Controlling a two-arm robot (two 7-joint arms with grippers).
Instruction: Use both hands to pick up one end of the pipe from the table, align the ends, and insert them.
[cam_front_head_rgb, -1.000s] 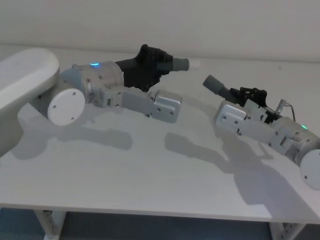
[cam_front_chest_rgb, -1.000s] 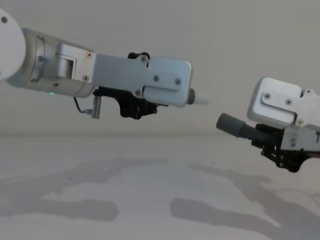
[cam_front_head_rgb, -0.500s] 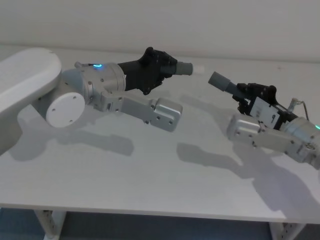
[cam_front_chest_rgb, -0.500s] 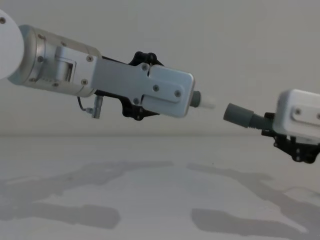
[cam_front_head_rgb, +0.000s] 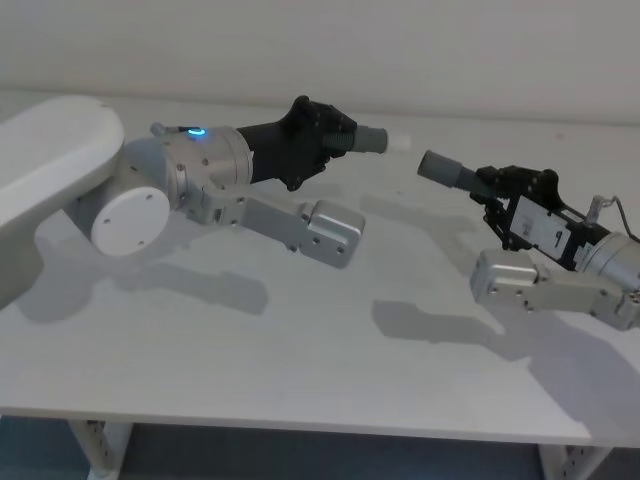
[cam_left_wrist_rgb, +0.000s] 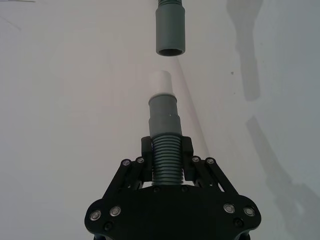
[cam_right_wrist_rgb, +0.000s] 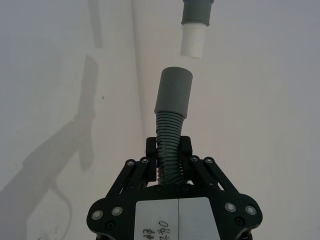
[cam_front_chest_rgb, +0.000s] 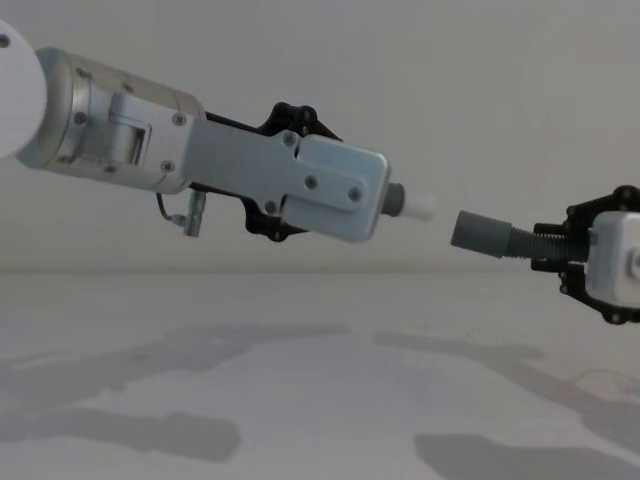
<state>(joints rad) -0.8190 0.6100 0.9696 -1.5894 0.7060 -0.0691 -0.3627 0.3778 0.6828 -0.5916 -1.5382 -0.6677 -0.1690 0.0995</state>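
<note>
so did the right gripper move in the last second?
Yes. In the chest view the right gripper rose and withdrew toward the right edge, judged against the table.

Left gripper, right gripper raised, clamped, apparently facing.

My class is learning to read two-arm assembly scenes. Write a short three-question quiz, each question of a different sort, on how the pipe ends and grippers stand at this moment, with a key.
1. True or false: the white tip already sits inside the grey cuff.
2. Multiple choice: the left gripper clamps the hose on (a) its ribbed part, (b) its white tip, (c) nothing.
3. Short answer: where are both pipe ends relative to the table?

Key
1. False: a gap separates them, and they face each other nearly in line.
2. (a): the fingers close on the ribs just behind the smooth collar.
3. Both are held in the air above it; the right gripper holds the ribbed hose behind the cuff.
</note>
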